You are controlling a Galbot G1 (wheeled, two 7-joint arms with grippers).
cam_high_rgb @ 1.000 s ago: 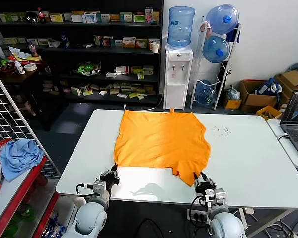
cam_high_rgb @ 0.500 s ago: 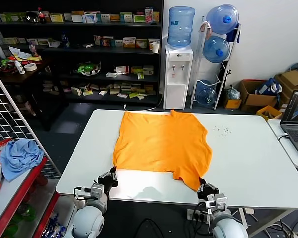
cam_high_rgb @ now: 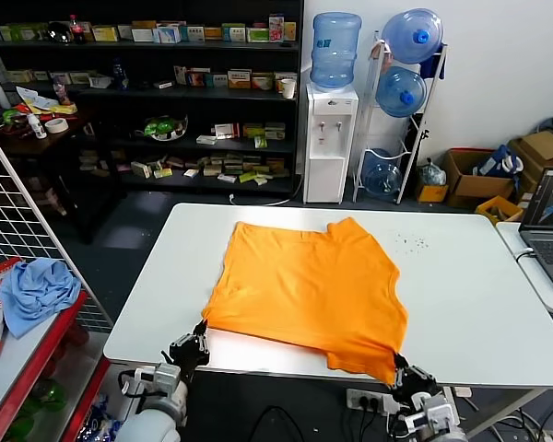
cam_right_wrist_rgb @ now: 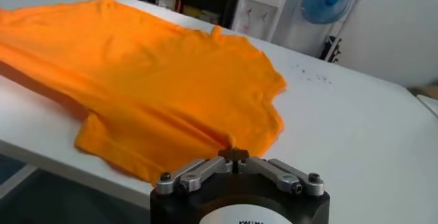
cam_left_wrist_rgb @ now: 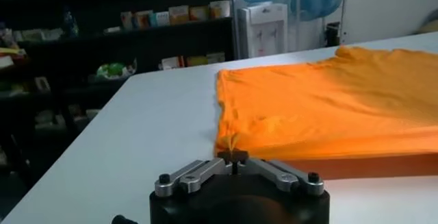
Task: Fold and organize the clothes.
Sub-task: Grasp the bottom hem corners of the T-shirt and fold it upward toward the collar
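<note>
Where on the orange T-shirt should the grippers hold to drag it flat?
At the two near corners, from the table's front edge: the left gripper and right gripper are shut on the T-shirt there. These loose corners lie nearest, and pulling both spreads the cloth evenly.

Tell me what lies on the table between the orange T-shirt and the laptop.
In the head view, only bare white table with a few small dark specks separates the orange T-shirt from the laptop.
</note>
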